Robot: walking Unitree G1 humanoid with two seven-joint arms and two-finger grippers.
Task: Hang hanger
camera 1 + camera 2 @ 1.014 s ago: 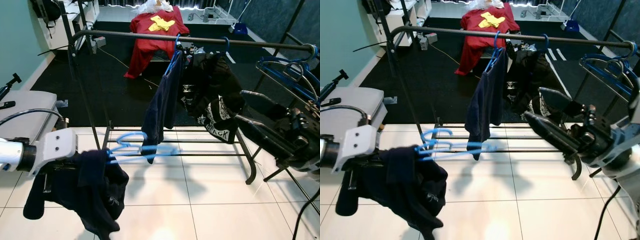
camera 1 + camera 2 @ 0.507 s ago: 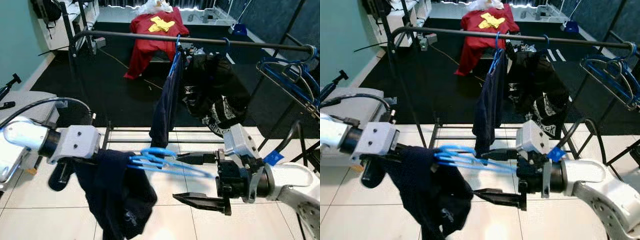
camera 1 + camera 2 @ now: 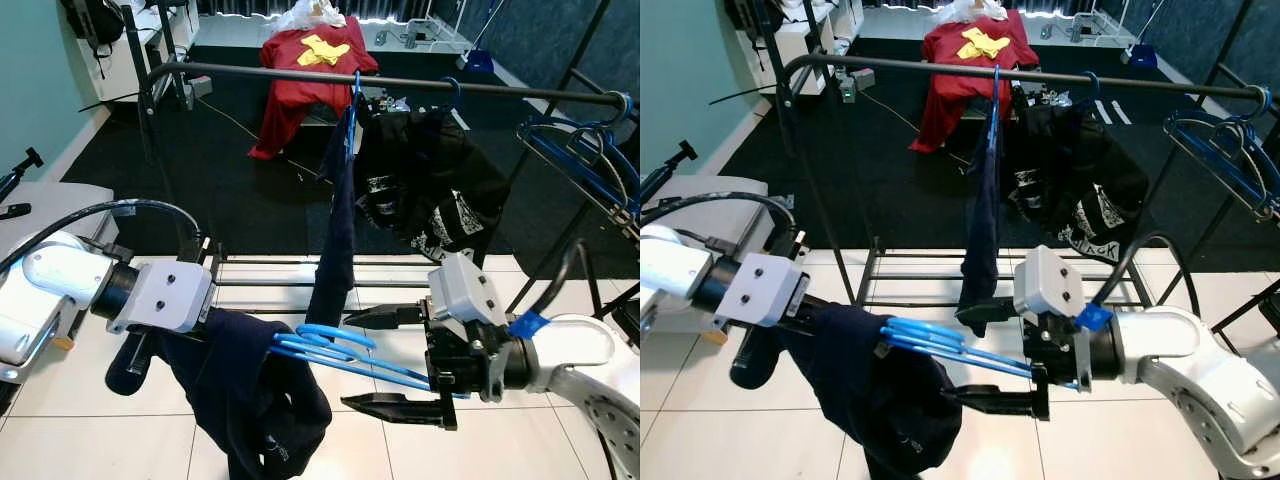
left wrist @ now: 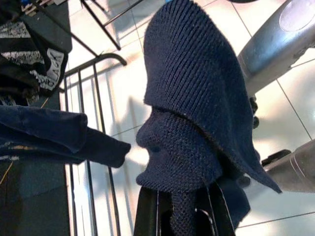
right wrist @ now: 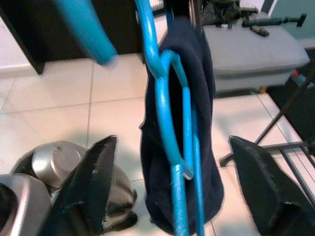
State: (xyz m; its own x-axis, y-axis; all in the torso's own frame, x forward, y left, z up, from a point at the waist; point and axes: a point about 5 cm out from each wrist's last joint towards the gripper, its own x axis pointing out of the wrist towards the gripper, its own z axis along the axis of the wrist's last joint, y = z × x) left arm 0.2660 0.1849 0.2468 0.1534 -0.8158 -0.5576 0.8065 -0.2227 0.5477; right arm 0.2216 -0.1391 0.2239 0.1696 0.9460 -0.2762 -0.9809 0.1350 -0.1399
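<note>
Right pincer (image 3: 392, 362) stands apart around the blue plastic hanger (image 3: 340, 350), whose dark knitted garment (image 3: 255, 385) the left pincer (image 4: 183, 209) clamps; a careless closing may drop the hanger.

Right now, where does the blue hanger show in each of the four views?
Left eye view: blue hanger, low centre, poking out of the dark garment.
Right eye view: low centre.
Left wrist view: not visible; the garment fills the middle.
Right wrist view: upright between the open black fingers.
Shared landmark: the dark garment.
</note>
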